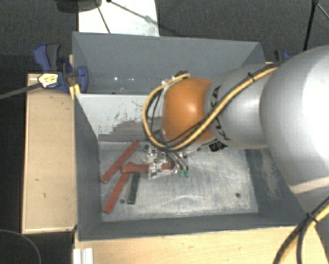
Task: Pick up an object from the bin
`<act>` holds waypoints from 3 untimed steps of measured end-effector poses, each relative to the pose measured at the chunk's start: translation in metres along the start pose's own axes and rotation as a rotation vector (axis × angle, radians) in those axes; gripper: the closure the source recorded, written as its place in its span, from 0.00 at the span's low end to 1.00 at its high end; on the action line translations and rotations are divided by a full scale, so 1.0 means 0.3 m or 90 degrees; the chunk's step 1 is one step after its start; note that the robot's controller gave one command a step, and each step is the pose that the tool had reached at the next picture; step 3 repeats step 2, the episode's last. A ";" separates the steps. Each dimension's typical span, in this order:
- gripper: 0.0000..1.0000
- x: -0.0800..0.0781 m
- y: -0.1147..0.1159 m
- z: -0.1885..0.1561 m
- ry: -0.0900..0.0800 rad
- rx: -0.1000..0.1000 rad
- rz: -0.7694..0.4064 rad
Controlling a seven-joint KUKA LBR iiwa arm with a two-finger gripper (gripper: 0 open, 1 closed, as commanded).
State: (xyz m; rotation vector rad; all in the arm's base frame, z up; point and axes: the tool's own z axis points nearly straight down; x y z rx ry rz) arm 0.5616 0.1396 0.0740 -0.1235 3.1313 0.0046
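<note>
Grey metal bin (219, 194), floor scuffed and scratched, pale smears up the back wall. Gripper (164, 168) down low over the floor, a bit left of the middle, tucked under a glossy rounded orange cover (183, 111) with a yellow-and-black cable (148, 114) looped round it. Shiny, boxy metal at the tip. Can't tell how the jaws stand, too cluttered down there to call wide or narrow.

Closest to it: a short red-brown bar (131, 168), flat and matte, lying on the floor just left of the gripper. Long axis roughly left-right, right end running up to the gripper's tip. Touching or not, hard to say.

Around that: a long red-brown strip (120, 161) slanting from lower left up to the right, crossing near the short bar's left end. Another red-brown strip (115, 196) below, same sort of slant. A dark green stick (132, 190) beside that one, nearly upright in the view. A small green bit (184, 172) just right of the gripper.
</note>
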 end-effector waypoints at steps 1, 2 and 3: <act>1.00 0.000 0.000 0.000 0.000 0.000 0.001; 1.00 -0.011 -0.035 -0.521 0.003 0.001 -0.001; 1.00 -0.011 -0.035 -0.521 0.003 0.001 -0.001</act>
